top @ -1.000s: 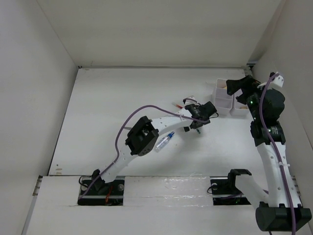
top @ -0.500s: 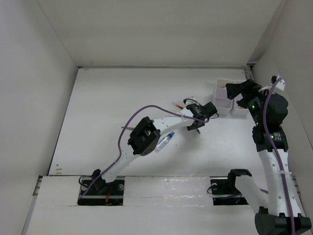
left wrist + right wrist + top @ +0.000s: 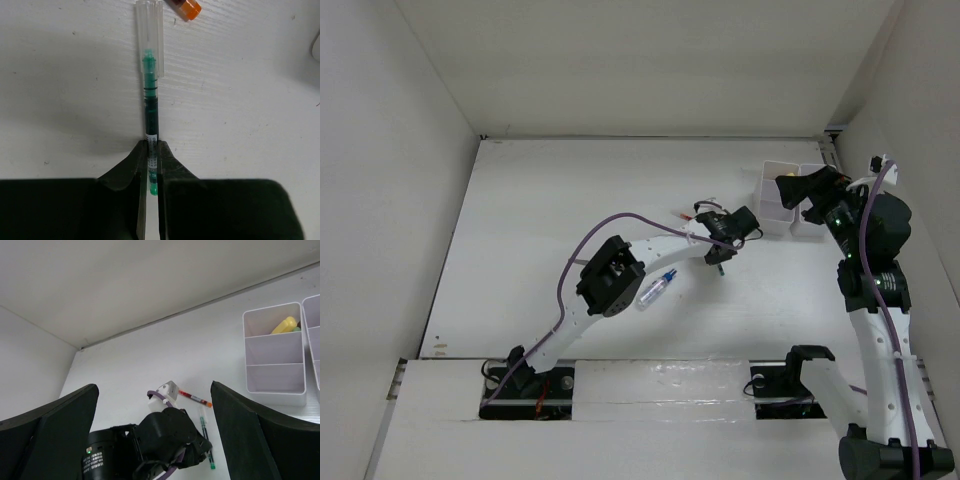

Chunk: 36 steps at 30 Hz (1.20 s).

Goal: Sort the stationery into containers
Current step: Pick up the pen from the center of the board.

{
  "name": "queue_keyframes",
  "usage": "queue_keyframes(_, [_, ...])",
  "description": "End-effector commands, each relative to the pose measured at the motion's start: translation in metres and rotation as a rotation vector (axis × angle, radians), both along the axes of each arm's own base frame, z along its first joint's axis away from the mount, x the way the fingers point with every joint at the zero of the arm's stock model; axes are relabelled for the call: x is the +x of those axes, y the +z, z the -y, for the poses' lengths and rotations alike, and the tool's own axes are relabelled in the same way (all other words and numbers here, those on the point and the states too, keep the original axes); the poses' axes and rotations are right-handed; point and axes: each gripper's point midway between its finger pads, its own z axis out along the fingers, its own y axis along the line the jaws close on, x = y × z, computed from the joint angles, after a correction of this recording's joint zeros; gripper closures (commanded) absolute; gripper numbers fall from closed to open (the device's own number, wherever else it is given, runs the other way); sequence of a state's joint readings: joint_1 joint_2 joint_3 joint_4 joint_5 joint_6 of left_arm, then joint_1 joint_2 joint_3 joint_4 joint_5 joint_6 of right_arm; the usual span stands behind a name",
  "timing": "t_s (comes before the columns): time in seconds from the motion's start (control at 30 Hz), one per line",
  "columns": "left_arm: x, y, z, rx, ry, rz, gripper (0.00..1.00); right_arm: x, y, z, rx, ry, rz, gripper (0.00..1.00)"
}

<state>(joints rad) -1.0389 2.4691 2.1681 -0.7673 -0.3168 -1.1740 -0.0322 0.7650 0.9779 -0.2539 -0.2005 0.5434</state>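
green pen (image 3: pixel 150 110), thin w/ a clear cap at its far end, lies flat on the white table (image 3: pixel 240 100). a red pen (image 3: pixel 186 7) is near that cap, only its orange tip showing at the top edge of the left wrist view. left gripper (image 3: pixel 151 152) is pinched tight on the green pen's barrel near the tail end, one finger each side. right gripper (image 3: pixel 155 410) hangs w/ jaws spread wide, nothing in them, near a white compartment bin (image 3: pixel 274 385); a yellow highlighter (image 3: pixel 284 325) sits in its far compartment. green pen is prob. very light, stiff, smooth round plastic, so slippery & apt to swivel. a hold nearer mid-barrel would likely balance better than this end grip. the cap could pull off, so best avoided.
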Motion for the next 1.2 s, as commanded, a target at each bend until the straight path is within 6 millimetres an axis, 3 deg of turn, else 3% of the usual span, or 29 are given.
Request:
queue_keyframes(0.0, [-0.048, -0.09, -0.046, 0.184, -0.053, -0.237, 1.0, -0.004, 0.017, -0.003, 0.003, 0.045, 0.05, 0.0])
queue_keyframes(0.07, [-0.052, -0.086, -0.053, 0.184, -0.053, -0.237, 1.0, -0.003, 0.017, -0.003, 0.003, 0.068, 0.049, 0.0])
queue_keyframes(0.1, [-0.049, -0.075, -0.049, 0.155, -0.063, -0.216, 1.0, -0.004, 0.015, -0.006, 0.003, 0.098, 0.049, 0.0])
queue_keyframes(0.13, [-0.052, -0.08, -0.053, 0.164, -0.063, -0.222, 1.0, 0.0, 0.011, -0.003, 0.005, 0.089, 0.037, 0.0])
queue_keyframes(0.17, [-0.049, -0.065, -0.052, 0.143, -0.062, -0.196, 1.0, -0.002, 0.014, -0.009, 0.014, 0.12, 0.045, 0.0])
queue_keyframes(0.2, [-0.053, -0.066, -0.063, 0.168, -0.058, -0.198, 1.0, 0.0, 0.012, -0.006, 0.016, 0.118, 0.036, 0.0])
queue_keyframes(0.23, [-0.056, -0.06, -0.062, 0.162, -0.067, -0.177, 1.0, 0.001, 0.014, -0.006, 0.014, 0.118, 0.045, 0.0])
queue_keyframes(0.3, [-0.062, -0.04, -0.07, 0.167, -0.093, -0.125, 1.0, 0.0, 0.016, -0.008, 0.013, 0.128, 0.054, 0.0])
queue_keyframes(0.37, [-0.064, -0.025, -0.058, 0.104, -0.138, -0.073, 1.0, 0.003, 0.011, -0.009, 0.014, 0.137, 0.046, 0.0])
queue_keyframes(0.4, [-0.063, -0.004, -0.054, 0.08, -0.184, -0.013, 1.0, 0.004, 0.009, -0.009, 0.014, 0.137, 0.047, 0.0])
queue_keyframes(0.5, [-0.064, 0.015, -0.05, 0.083, -0.253, 0.131, 1.0, 0.006, 0.003, -0.018, 0.007, 0.201, 0.038, 0.0])
queue_keyframes(0.53, [-0.061, 0.026, -0.058, 0.103, -0.287, 0.179, 1.0, 0.005, 0.001, -0.025, 0.009, 0.251, 0.034, 0.0])
queue_keyframes(0.6, [-0.058, 0.04, -0.051, 0.07, -0.331, 0.251, 1.0, 0.01, -0.014, -0.03, 0.019, 0.29, 0.001, 0.0])
queue_keyframes(0.63, [-0.055, 0.062, -0.05, 0.035, -0.344, 0.303, 1.0, 0.011, -0.017, -0.031, 0.022, 0.299, -0.008, 0.01])
queue_keyframes(0.73, [-0.055, 0.081, -0.048, -0.034, -0.441, 0.42, 1.0, 0.013, -0.029, -0.05, 0.018, 0.356, -0.039, 0.03])
queue_keyframes(0.83, [-0.054, 0.119, -0.047, -0.111, -0.501, 0.546, 1.0, 0.017, -0.041, -0.071, 0.006, 0.394, -0.075, 0.03])
queue_keyframes(0.87, [-0.052, 0.136, -0.046, -0.129, -0.517, 0.596, 1.0, 0.018, -0.055, -0.079, 0.001, 0.411, -0.116, 0.01])
queue_keyframes(1.03, [-0.054, 0.171, -0.04, -0.172, -0.584, 0.686, 1.0, 0.012, -0.078, -0.097, 0.001, 0.492, -0.163, 0.0])
queue_keyframes(1.17, [-0.051, 0.193, -0.034, -0.196, -0.599, 0.736, 1.0, 0.005, -0.084, -0.109, 0.004, 0.554, -0.159, 0.0])
